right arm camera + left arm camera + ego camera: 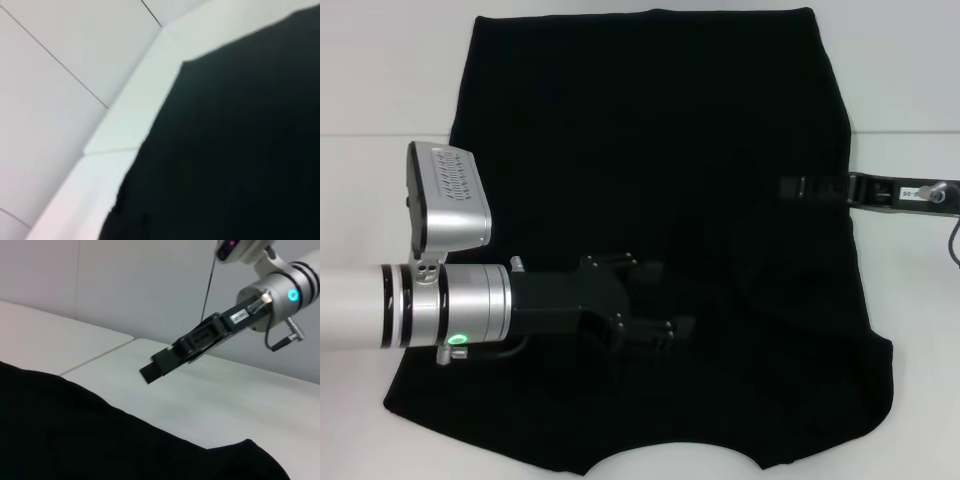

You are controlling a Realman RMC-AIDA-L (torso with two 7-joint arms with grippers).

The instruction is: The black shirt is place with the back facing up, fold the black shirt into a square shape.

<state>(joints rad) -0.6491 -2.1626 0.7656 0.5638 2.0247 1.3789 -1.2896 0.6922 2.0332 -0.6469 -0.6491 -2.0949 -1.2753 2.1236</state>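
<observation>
Both arms over the shirt, fold in the balance

The black shirt (670, 200) lies spread across the middle of the white table (380, 80), neckline at the near edge, sleeves apparently tucked in. The left gripper (665, 300) hangs over its near-left part, fingers spread apart and holding nothing; the right gripper (798, 188) sits at the right edge, and it's not pinching any cloth. Risk later: a shallow pinch could slip, or drag and bunch the layers. Smooth seamed tabletop, plain pale wall behind.
</observation>
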